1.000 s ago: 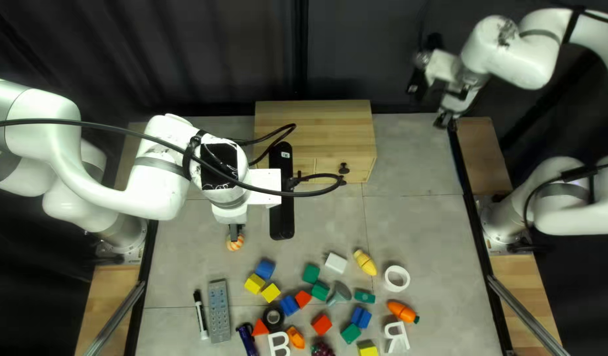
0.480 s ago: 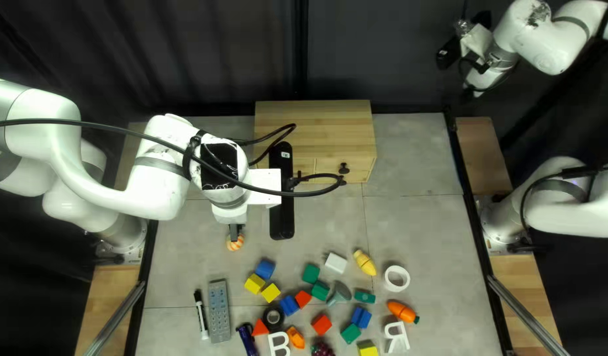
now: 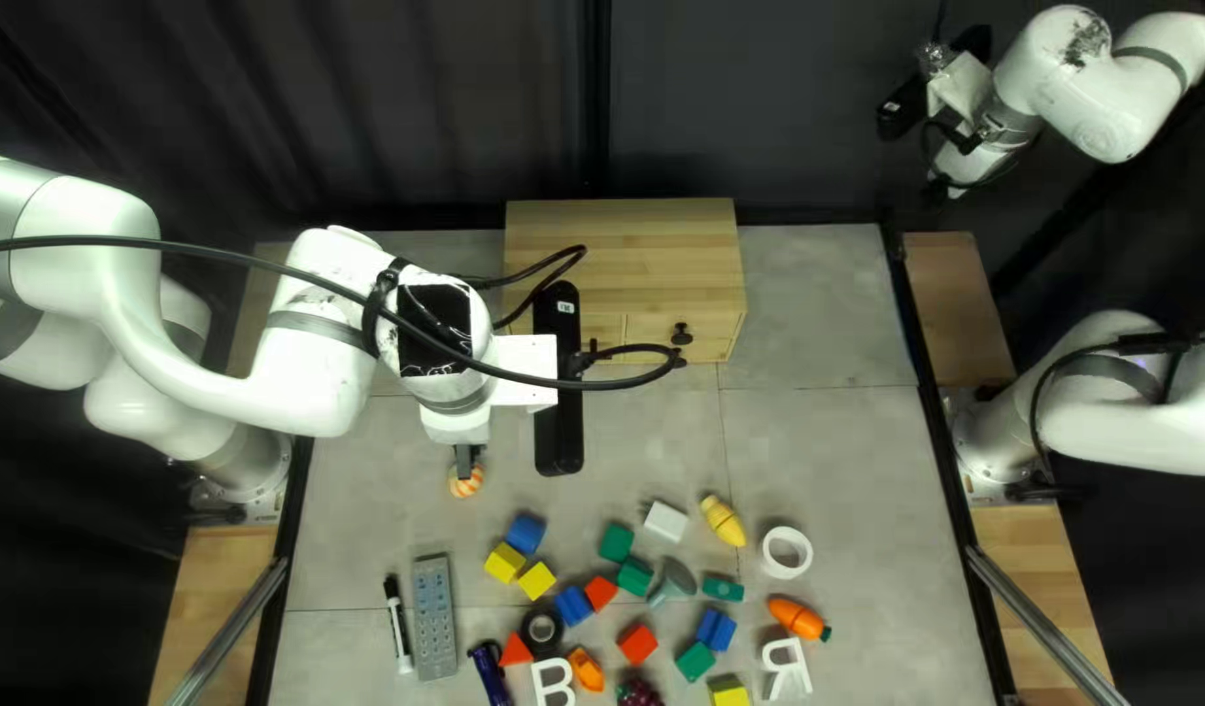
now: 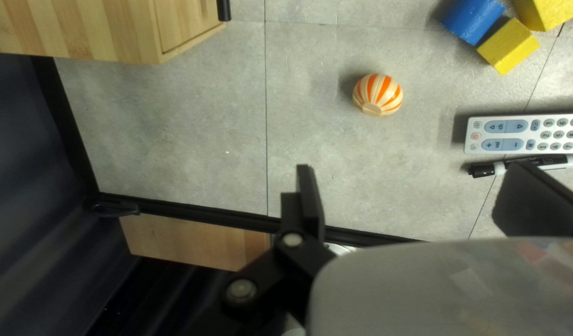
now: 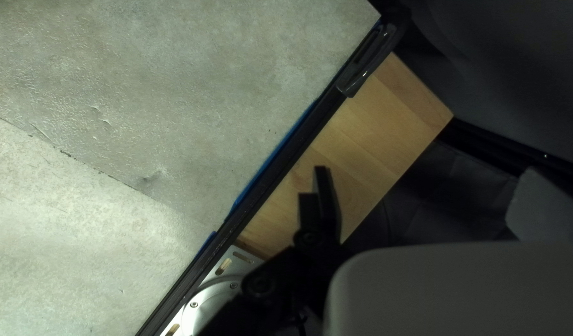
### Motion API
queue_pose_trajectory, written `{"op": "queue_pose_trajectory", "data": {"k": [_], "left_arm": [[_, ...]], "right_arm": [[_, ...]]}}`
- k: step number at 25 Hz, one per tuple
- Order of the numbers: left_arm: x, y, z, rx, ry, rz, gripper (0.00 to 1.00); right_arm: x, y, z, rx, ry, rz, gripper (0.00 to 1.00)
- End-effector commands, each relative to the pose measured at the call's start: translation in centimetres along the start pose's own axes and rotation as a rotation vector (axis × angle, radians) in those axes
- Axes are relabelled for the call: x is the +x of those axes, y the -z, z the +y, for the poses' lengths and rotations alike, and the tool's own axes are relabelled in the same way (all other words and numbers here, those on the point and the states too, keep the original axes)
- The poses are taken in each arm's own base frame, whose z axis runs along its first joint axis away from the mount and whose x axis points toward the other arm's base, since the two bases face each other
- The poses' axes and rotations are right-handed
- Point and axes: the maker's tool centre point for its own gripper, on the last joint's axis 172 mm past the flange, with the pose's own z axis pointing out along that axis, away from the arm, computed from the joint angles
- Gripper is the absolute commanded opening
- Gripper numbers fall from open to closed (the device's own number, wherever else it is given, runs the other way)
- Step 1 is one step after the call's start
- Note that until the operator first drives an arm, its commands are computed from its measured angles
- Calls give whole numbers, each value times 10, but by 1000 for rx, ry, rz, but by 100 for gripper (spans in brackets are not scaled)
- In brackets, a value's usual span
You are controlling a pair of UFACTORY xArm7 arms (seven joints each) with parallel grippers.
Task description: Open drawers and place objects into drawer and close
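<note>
My left gripper hangs over the table in the top left view, above the orange-striped ball. In the left wrist view my left gripper is open, with the striped ball ahead of its fingers, untouched. The wooden drawer cabinet stands at the table's far edge; its visible drawer front has a black knob and looks flush. My left arm's camera and cables hide part of the front. My right gripper is raised beyond the far right corner. The right wrist view shows my right gripper open and empty.
Several coloured blocks, a white ring, a toy carrot and toy corn lie on the table's near half. The grey remote and a marker are at the near left. Black rails edge the table.
My right arm has moved up and to the right in the top left view, away from the far right table corner. My left arm and the table objects have stayed put.
</note>
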Motion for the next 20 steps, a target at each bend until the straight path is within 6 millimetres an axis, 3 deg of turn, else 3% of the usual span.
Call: {"op": "queue_pose_trajectory", "data": {"k": [1, 4, 17, 20], "left_arm": [[21, -13, 4, 39, 29, 24, 100], [31, -22, 8, 46, 21, 34, 100], [29, -17, 7, 33, -3, 35, 100], [33, -25, 22, 61, -14, 53, 100]], "right_arm": [[0, 0, 0, 0, 0, 0, 100], [0, 0, 0, 0, 0, 0, 100], [0, 0, 0, 0, 0, 0, 100], [0, 0, 0, 0, 0, 0, 100]]}}
